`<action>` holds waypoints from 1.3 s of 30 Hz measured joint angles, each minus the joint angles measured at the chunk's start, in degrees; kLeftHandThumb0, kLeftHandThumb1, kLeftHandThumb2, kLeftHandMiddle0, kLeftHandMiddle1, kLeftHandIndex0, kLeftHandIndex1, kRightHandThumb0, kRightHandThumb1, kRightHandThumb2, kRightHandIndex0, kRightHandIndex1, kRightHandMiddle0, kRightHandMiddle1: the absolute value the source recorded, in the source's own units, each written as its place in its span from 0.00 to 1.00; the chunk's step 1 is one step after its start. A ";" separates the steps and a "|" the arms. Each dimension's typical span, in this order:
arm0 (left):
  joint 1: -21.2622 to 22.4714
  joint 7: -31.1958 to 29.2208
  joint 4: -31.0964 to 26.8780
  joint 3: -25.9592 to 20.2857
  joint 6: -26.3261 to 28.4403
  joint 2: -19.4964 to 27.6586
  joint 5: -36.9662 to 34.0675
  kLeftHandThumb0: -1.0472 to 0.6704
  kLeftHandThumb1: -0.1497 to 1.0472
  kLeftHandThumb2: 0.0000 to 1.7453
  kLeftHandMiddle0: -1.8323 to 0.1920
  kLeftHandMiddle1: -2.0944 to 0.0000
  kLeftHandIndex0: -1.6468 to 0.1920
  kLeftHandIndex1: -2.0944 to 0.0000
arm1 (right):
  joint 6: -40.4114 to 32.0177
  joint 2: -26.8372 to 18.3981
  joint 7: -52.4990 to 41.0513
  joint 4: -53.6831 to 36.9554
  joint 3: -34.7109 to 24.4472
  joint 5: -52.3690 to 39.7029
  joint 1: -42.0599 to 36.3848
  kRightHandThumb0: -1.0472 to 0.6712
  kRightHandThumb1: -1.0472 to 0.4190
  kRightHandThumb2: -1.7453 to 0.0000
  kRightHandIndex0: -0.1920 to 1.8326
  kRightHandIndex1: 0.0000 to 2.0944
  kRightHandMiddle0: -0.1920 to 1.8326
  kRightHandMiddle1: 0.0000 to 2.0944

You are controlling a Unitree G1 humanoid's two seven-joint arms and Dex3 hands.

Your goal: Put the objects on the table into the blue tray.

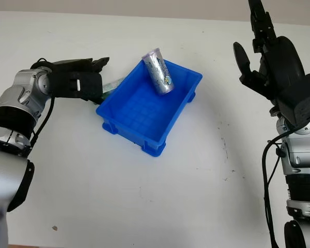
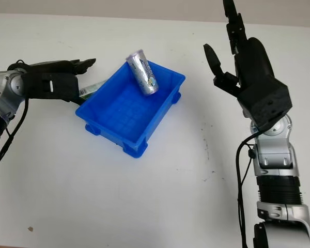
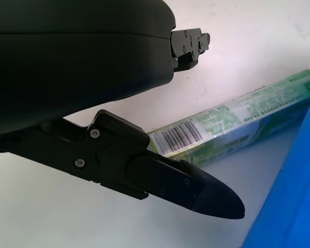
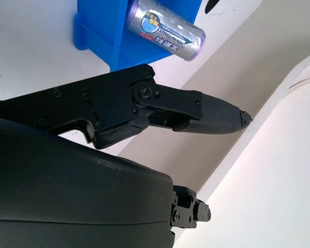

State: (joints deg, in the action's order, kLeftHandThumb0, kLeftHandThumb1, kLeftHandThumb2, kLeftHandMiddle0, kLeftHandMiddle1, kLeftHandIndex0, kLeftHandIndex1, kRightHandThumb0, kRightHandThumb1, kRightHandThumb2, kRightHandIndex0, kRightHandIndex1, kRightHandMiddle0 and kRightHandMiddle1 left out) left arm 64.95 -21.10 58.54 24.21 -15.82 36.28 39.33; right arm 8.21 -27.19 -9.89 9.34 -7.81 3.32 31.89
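white table (image 1: 144, 196); roll (image 1: 158, 72) leaning in blue tray (image 1: 139, 116); left hand (image 1: 77, 80) open over green box (image 3: 237, 119); right hand (image 1: 268, 62) open, raised.

A matt white tabletop (image 1: 144, 196) is seen. The blue tray (image 1: 139, 132) is moulded of smooth, slightly glossy plastic. A shiny foil-like wrap covers the silver roll (image 1: 158, 71); glossy printed film covers the green packet (image 3: 237, 121).

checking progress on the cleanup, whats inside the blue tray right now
One silver roll leans on the blue tray far rim, lower end inside. The grid floor beside it is bare; the spot under the roll is hidden. A green box lies outside, by the left hand.
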 measured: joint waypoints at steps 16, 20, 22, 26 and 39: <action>-0.36 27.36 5.02 7.30 1.62 -5.66 10.02 0.33 1.00 0.19 0.73 0.00 0.83 0.24 | 0.94 0.03 -0.24 -1.74 -0.14 -0.29 -2.02 0.25 0.00 0.66 0.04 0.03 0.06 0.04; 0.55 27.02 6.56 8.29 2.10 -6.45 10.50 0.31 1.00 0.21 0.71 0.00 0.84 0.35 | 1.62 0.03 -0.31 -1.75 -0.24 -0.42 -2.08 0.25 0.00 0.67 0.05 0.03 0.06 0.04; 0.98 26.29 6.72 8.98 2.94 -6.45 11.09 0.30 1.00 0.22 0.67 0.00 0.83 0.28 | 1.86 0.03 -0.35 -1.75 -0.35 -0.44 -2.09 0.25 0.00 0.67 0.05 0.03 0.06 0.05; 1.77 25.82 7.13 10.18 3.69 -6.46 12.12 0.30 1.00 0.20 0.57 0.00 0.86 0.03 | 2.34 0.03 -0.41 -1.72 -0.37 -0.43 -2.08 0.25 0.00 0.68 0.05 0.04 0.06 0.05; 2.55 26.50 7.83 11.40 4.93 -6.08 13.23 0.33 1.00 0.17 0.64 0.00 0.89 0.14 | 3.55 0.03 -0.45 -0.52 -0.34 -0.15 -1.80 0.26 0.00 0.68 0.07 0.04 0.07 0.08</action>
State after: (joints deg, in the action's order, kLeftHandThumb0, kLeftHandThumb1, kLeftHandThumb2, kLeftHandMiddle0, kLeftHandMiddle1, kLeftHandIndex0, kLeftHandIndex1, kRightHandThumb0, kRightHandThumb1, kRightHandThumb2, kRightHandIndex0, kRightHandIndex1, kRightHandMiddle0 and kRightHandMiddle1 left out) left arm 67.50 5.39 66.37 35.62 -10.89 30.20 52.56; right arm 11.76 -27.16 -10.34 8.83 -8.15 3.17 30.08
